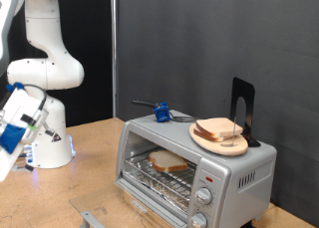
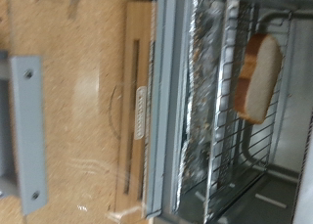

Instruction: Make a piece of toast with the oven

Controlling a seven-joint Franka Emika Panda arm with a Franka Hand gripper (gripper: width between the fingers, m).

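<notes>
The oven (image 1: 214, 176) is a small silver-grey toaster oven on the wooden table, with knobs (image 1: 203, 196) down its right panel. Its glass door (image 1: 150, 196) hangs open and down. The piece of toast (image 1: 169, 162) lies inside on the wire rack. The wrist view shows the same slice (image 2: 260, 75) on the rack (image 2: 245, 156) over a foil-lined tray (image 2: 203, 97), with the open door (image 2: 98, 97) and its grey handle (image 2: 25, 136) in front. My gripper (image 1: 10, 158) is at the exterior view's left edge, well away from the oven. Its fingers do not show in the wrist view.
A round wooden plate (image 1: 234, 146) with two more bread slices (image 1: 219, 129) sits on the oven's top. A black stand (image 1: 242, 107) and a blue-and-black tool (image 1: 159, 112) are also up there. The robot's white base (image 1: 55, 143) stands at the left. A dark curtain hangs behind.
</notes>
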